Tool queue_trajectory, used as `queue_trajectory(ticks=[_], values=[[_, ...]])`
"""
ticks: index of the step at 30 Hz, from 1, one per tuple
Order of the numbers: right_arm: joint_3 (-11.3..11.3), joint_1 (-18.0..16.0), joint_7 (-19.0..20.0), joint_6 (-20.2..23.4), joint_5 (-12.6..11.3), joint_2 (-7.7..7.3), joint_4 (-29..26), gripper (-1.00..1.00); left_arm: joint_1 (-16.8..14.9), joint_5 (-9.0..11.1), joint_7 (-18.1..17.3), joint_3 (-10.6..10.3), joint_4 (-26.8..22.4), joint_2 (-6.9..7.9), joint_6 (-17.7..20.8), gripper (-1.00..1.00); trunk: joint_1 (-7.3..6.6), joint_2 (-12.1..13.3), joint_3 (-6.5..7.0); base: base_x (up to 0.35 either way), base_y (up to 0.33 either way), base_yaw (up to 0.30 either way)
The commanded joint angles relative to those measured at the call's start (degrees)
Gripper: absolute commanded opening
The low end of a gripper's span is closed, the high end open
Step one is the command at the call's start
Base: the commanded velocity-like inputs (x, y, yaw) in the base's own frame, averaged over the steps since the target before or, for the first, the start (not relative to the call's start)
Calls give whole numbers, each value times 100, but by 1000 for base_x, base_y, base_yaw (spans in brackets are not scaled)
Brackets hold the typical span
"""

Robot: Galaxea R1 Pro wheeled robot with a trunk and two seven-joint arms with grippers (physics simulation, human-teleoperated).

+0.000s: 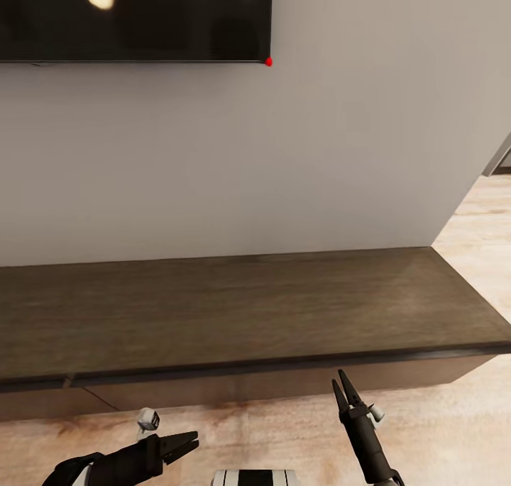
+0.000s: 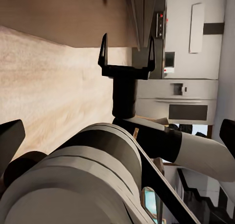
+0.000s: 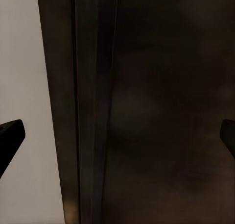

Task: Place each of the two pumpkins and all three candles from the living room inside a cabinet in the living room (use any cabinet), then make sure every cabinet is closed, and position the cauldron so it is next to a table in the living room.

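Note:
The long, low dark-brown cabinet [image 1: 248, 316] runs along the wall right in front of me, its drawer fronts [image 1: 213, 388] flush and shut. My left gripper [image 1: 182, 446] hovers low over the floor just before the cabinet, open, nothing between its fingers. To its right, my right gripper [image 1: 342, 388] points at the cabinet's front edge and is open and empty. The left wrist view shows the right gripper [image 2: 127, 55] from behind with its fingers spread. Close up in the right wrist view is the dark cabinet front [image 3: 147, 111].
A black television [image 1: 135, 18] hangs on the grey wall above the cabinet. Pale wood floor [image 1: 482, 216] opens past the cabinet's right end and the wall corner. In the left wrist view, grey kitchen appliances [image 2: 181, 101] stand far off.

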Motion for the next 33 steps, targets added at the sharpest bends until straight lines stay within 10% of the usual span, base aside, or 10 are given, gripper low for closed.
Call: queue_trajectory(ticks=[1,33], values=[[-46,-4,16,-3,42,1,3,100,-3,47,3,-20,1,7,52,100,-1,-2,-4,14,0,0],[-34,-4,16,14,38,-2,-8,100,-3,47,3,-20,1,7,52,100,-1,-2,-4,31,0,0]])
